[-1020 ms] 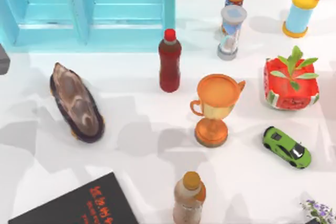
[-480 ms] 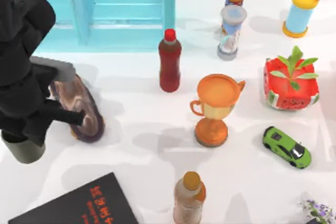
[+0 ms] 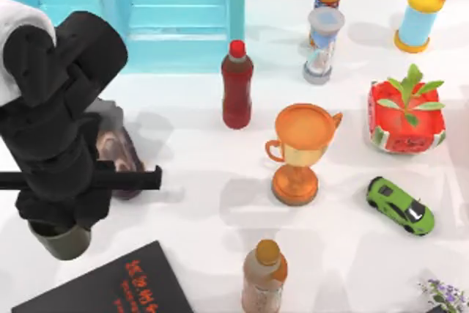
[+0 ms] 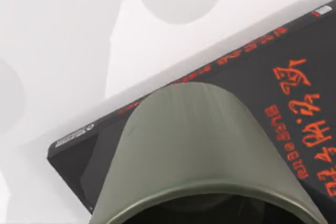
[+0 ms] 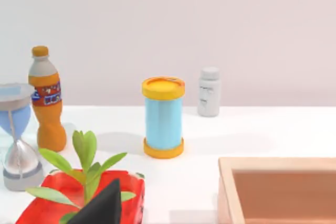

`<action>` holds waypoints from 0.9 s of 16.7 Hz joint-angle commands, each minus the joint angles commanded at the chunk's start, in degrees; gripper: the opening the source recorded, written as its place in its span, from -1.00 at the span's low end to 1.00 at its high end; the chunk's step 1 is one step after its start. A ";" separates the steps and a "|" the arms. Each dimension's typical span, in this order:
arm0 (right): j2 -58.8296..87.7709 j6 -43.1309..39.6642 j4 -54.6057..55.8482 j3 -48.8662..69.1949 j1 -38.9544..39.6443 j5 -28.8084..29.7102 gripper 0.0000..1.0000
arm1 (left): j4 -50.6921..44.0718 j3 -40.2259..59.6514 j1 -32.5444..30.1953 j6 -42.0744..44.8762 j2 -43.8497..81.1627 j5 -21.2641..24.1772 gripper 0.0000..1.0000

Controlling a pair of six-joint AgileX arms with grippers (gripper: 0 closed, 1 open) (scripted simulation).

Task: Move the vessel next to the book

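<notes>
The vessel, a dull olive-grey cup (image 3: 67, 242), hangs under my left arm at the table's front left, just beyond the far left corner of the book (image 3: 117, 287). My left gripper (image 3: 62, 216) is shut on the vessel, and the arm's black body hides the grip from above. In the left wrist view the vessel (image 4: 205, 150) sits close up, with the book's black cover and red-orange lettering (image 4: 294, 66) behind it. A dark part of my right gripper (image 5: 102, 205) shows in the right wrist view, above a red planter.
A long brown shell-like object (image 3: 121, 155) lies partly under the left arm. A red bottle (image 3: 237, 86), an orange trophy (image 3: 299, 152) and a capped bottle (image 3: 264, 276) stand mid-table. A teal cabinet (image 3: 176, 12) is at the back left, a green car (image 3: 400, 205) on the right.
My left arm came in from the left with the vessel and moved right and toward the front, bringing the cup close to the book's corner.
</notes>
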 joint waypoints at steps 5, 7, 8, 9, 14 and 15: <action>0.00 0.00 0.00 0.00 0.00 0.00 1.00 | 0.04 -0.20 -0.49 -0.96 -0.36 -0.08 -1.00; 0.00 0.00 0.00 0.00 0.00 0.00 1.00 | 0.16 -0.19 -0.20 -0.84 -0.09 -0.02 -1.00; 0.00 0.00 0.00 0.00 0.00 0.00 1.00 | 0.88 -0.84 -0.13 -0.74 0.07 -0.04 -1.00; 0.00 0.00 0.00 0.00 0.00 0.00 1.00 | 2.14 -1.94 -0.08 -0.52 0.28 -0.11 -1.00; 0.00 0.00 0.00 0.00 0.00 0.00 1.00 | 12.37 -10.02 1.00 0.44 1.97 -0.09 -1.00; 0.00 0.00 0.00 0.00 0.00 0.00 1.00 | 13.95 -11.43 1.17 0.61 2.28 -0.08 -1.00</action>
